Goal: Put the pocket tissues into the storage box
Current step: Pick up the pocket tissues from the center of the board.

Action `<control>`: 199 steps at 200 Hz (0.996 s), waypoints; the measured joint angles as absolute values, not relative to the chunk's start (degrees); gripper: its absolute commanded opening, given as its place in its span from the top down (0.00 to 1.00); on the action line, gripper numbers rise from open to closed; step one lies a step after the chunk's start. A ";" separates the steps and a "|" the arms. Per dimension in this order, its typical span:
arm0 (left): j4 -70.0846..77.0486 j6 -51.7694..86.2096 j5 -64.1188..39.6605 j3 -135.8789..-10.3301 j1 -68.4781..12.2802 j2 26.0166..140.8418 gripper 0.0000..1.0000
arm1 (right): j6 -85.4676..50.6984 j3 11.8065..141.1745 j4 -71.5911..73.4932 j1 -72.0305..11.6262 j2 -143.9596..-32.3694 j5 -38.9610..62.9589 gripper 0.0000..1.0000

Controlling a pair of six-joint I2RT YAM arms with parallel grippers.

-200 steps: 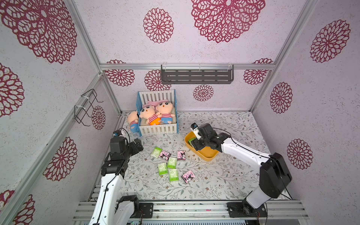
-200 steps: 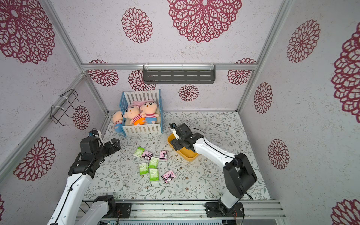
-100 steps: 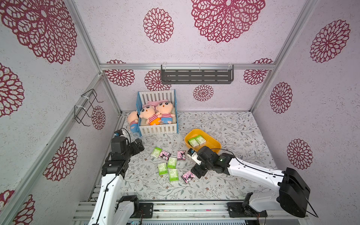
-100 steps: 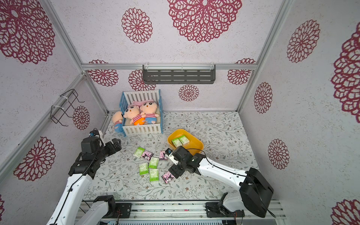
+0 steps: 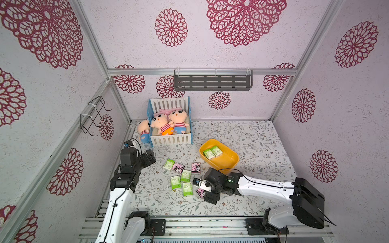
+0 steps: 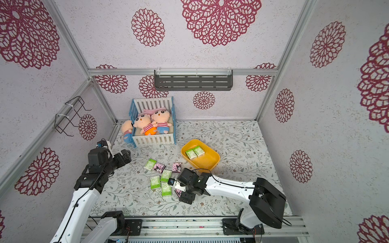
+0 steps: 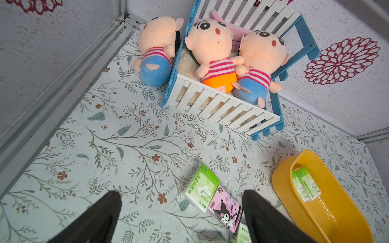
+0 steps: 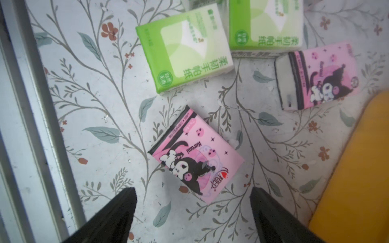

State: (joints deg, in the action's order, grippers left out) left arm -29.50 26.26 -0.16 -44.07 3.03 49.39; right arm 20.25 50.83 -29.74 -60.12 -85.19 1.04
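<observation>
My left gripper hangs at ten o'clock of the loose pocket tissues, fingers spread and empty, clear of the work. My right gripper, fingers spread wide, frames the pink Kuromi packet, I judge to pinch it. The yellow storage box, at one o'clock of it, holds two green packets.

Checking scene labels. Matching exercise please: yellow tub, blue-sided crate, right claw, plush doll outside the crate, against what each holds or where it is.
1 yellow tub
2 blue-sided crate
3 right claw
4 lone plush doll

a open, aimed at a pink packet
b holds two green packets
c beside the crate, outside it
d holds two plush dolls

Pairs: 1-b, 2-d, 3-a, 4-c
</observation>
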 measured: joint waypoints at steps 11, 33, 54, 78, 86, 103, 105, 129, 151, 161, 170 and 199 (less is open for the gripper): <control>-29.50 26.13 -0.10 -44.07 3.03 49.39 0.03 | 22.11 50.72 -28.71 -59.92 -86.15 0.89 0.07; -29.50 25.87 0.12 -44.07 2.98 49.39 0.03 | 25.74 50.68 -26.68 -59.59 -88.12 0.86 0.06; -29.50 25.43 0.60 -44.07 2.98 49.23 0.03 | 28.73 50.41 -24.40 -59.48 -89.06 0.67 0.06; -29.50 25.06 0.73 -44.07 2.98 48.97 0.03 | 31.38 50.35 -22.20 -59.48 -89.56 -0.47 0.06; -29.50 25.04 0.73 -44.07 2.98 48.97 0.03 | 32.23 50.28 -21.39 -59.44 -89.65 -0.71 0.05; -29.50 24.95 0.75 -44.07 2.98 48.97 0.03 | 34.00 49.80 -19.75 -59.37 -89.65 -0.80 0.05; -29.50 24.93 0.75 -44.07 2.98 48.97 0.03 | 34.13 49.71 -19.64 -59.37 -89.65 -0.80 0.05; -29.50 24.84 0.78 -44.07 2.98 48.97 0.03 | 35.62 49.17 -18.85 -59.37 -89.71 -0.58 0.05; -29.50 24.77 0.82 -44.07 2.98 48.97 0.03 | 35.94 49.17 -18.52 -59.27 -90.30 -0.01 0.05; -29.50 24.67 0.84 -44.07 2.98 48.97 0.03 | 35.94 49.17 -18.55 -59.18 -90.83 0.58 0.06; -29.50 24.64 0.84 -44.07 2.98 48.97 0.03 | 35.90 49.19 -18.59 -59.09 -91.39 1.34 0.07; -29.52 24.62 0.97 -44.07 2.98 48.97 0.03 | 35.79 49.69 -19.20 -58.81 -93.47 3.57 0.09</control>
